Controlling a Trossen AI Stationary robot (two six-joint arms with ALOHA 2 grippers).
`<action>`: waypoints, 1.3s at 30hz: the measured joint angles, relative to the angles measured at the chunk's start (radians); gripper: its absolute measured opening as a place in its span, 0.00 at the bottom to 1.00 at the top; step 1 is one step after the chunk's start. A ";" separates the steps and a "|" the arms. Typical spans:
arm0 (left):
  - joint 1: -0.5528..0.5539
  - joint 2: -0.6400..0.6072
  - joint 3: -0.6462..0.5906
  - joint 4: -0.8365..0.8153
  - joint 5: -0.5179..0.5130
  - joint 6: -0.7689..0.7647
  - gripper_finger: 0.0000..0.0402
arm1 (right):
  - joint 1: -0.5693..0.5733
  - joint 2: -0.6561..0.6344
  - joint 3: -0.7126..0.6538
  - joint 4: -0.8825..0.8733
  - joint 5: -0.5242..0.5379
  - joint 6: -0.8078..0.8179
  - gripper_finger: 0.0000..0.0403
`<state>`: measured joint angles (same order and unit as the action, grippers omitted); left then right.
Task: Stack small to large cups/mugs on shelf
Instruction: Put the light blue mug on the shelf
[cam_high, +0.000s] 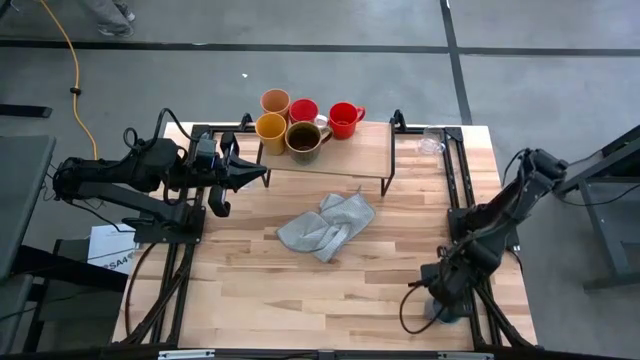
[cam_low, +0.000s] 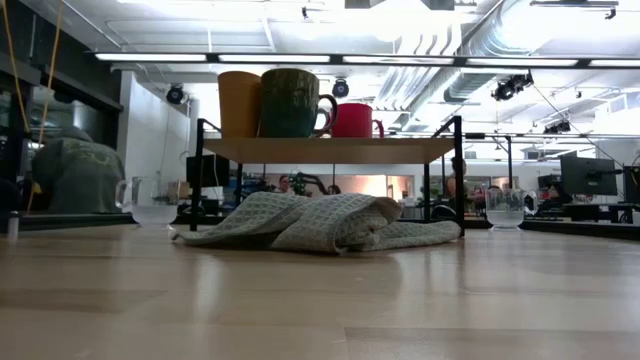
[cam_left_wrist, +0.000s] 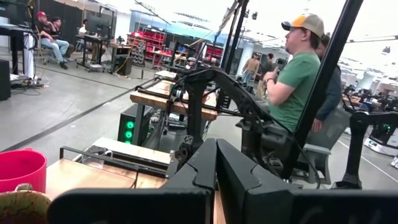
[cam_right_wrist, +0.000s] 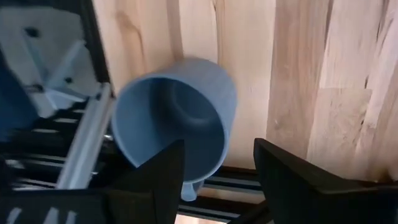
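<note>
Right wrist view shows the right gripper (cam_right_wrist: 214, 180) partly open, holding nothing, above the blue mug (cam_right_wrist: 177, 115) standing upright at the table's (cam_high: 300, 290) five o'clock corner. The shelf (cam_high: 360, 155) sits at twelve o'clock; the left gripper (cam_high: 250, 175), pinched closed, waits beside it.

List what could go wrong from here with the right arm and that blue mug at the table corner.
1. The grey-blue mug stands upright at the table's edge beside the metal frame. The open right tool could nudge it so it falls off.
2. The shelf already holds five cups crowded at one end; adding another might knock one down.
3. The grey cloth lies along the path and could snag.
</note>
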<state>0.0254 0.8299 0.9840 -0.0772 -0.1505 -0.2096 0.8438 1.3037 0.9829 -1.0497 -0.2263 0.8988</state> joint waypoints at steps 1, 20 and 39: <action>0.000 0.000 0.000 0.000 0.000 0.000 0.00 | 0.011 0.013 0.000 -0.001 0.010 0.000 0.45; 0.000 0.000 0.000 0.000 0.000 -0.001 0.00 | 0.094 0.213 0.000 0.003 0.056 0.044 0.42; 0.000 0.000 0.000 0.000 0.000 -0.004 0.00 | 0.047 0.128 0.000 -0.014 0.021 0.048 0.01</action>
<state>0.0256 0.8299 0.9840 -0.0769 -0.1505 -0.2138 0.8910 1.4319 0.9829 -1.0635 -0.2057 0.9469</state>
